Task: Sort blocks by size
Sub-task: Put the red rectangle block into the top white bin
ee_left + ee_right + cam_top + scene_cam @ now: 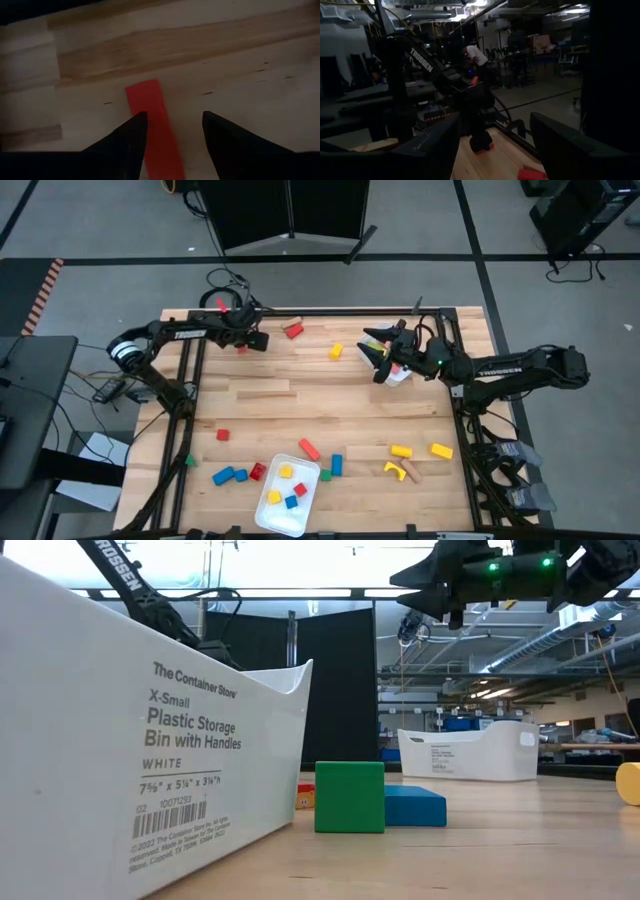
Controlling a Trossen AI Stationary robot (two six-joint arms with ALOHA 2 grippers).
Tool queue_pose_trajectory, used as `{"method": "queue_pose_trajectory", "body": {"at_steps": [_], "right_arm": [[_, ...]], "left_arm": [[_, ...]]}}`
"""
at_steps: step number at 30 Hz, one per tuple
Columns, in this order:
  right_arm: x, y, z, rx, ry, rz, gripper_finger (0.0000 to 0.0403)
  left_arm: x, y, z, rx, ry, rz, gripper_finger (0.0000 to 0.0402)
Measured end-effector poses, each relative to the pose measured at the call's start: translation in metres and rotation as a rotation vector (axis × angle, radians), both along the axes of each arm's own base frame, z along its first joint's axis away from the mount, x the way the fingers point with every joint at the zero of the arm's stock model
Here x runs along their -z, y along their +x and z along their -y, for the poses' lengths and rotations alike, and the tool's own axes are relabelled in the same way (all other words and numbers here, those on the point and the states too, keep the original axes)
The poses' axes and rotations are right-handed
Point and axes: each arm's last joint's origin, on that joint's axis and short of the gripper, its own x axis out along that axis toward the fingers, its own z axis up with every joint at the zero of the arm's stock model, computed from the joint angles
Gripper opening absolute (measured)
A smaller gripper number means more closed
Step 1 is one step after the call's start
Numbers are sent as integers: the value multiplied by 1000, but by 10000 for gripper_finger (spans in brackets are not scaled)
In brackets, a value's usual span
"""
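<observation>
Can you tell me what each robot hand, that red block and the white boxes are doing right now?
Left gripper, open, one finger over the red bar.
Red bar, lying flat, not gripped.
Right gripper, open, empty, above the far tray.
Near tray, upright, with a few small blocks inside.
Far tray, upright, contents partly hidden.
</observation>
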Motion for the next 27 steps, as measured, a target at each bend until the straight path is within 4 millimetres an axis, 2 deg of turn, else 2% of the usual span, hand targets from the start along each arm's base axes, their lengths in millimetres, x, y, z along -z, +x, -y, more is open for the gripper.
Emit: {"method": "queue_pose_trajectory", "body": {"at_steps": [8,13,21,27], "right_arm": [[0,0,0,1,-9,-4,246],[0,0,0,3,-12,-5,241],[0,-1,3,15,-17,-4,242],[0,-1,2,12,-16,-4,235]], "left_arm": [[-16,-3,7,0,44,-6,207],[-12,-12,10,-44,15,-94,237],[-3,-13,12,-35,23,-47,302],[6,-14,14,-14,13,19,318]]}}
